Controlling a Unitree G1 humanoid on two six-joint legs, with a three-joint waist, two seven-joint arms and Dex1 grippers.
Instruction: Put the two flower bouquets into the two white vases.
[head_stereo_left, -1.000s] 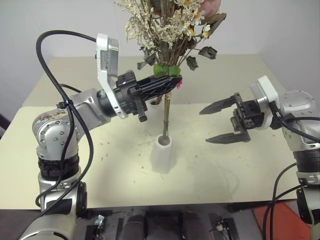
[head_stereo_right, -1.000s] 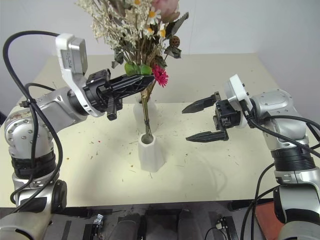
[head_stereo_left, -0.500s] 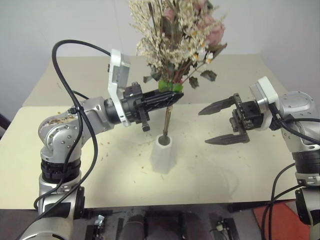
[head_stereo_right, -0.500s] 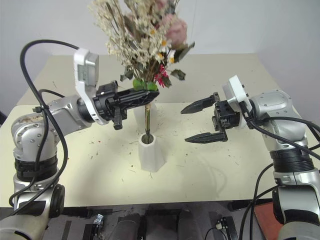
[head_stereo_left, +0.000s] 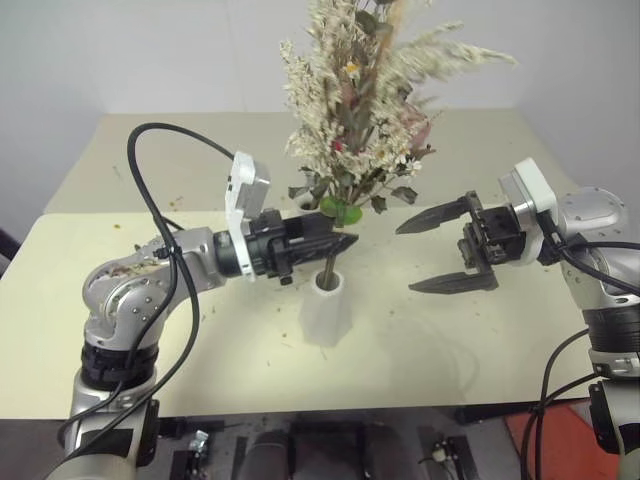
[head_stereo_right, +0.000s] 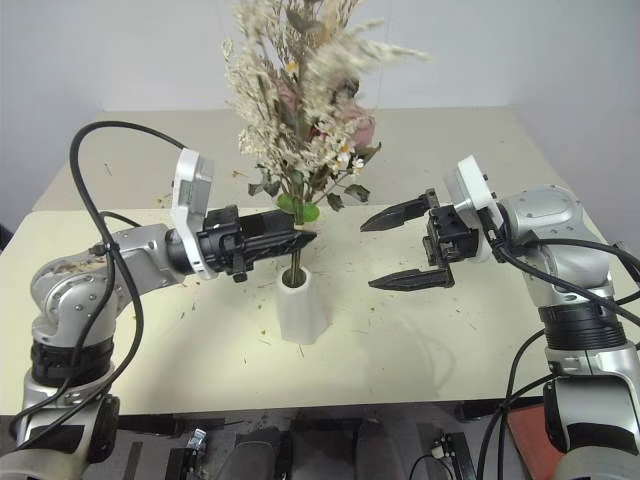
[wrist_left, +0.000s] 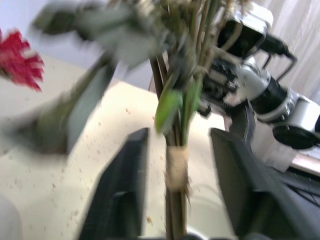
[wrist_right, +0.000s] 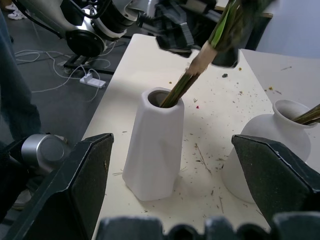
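The fuller bouquet (head_stereo_left: 358, 120), with pale pink roses, stands with its wrapped stem (wrist_right: 183, 86) slanting into the mouth of the tapered white vase (head_stereo_left: 325, 312) at the table's middle. My left gripper (head_stereo_right: 305, 242) is level just above that vase and open. Its fingers (wrist_left: 120, 192) flank the stem with a gap on each side. The rounded white vase (wrist_right: 264, 152) stands just behind, with thin stems (wrist_right: 306, 116) of the slim bouquet rising from it. That bouquet's bright pink flower (wrist_left: 20, 65) shows in the left wrist view. My right gripper (head_stereo_right: 366, 258) is wide open to the right of the vases, holding nothing.
The cream table (head_stereo_left: 200, 345) is strewn with dried plant bits around the vases. Black cables loop over my left arm (head_stereo_left: 150, 140). Past the table's edge lie floor cables (wrist_right: 65, 65) and a person's trouser leg (wrist_right: 15, 95).
My left gripper came down with the fuller bouquet, sinking its stem deeper into the tapered vase, then opened its fingers off the stem. The right gripper has stayed put.
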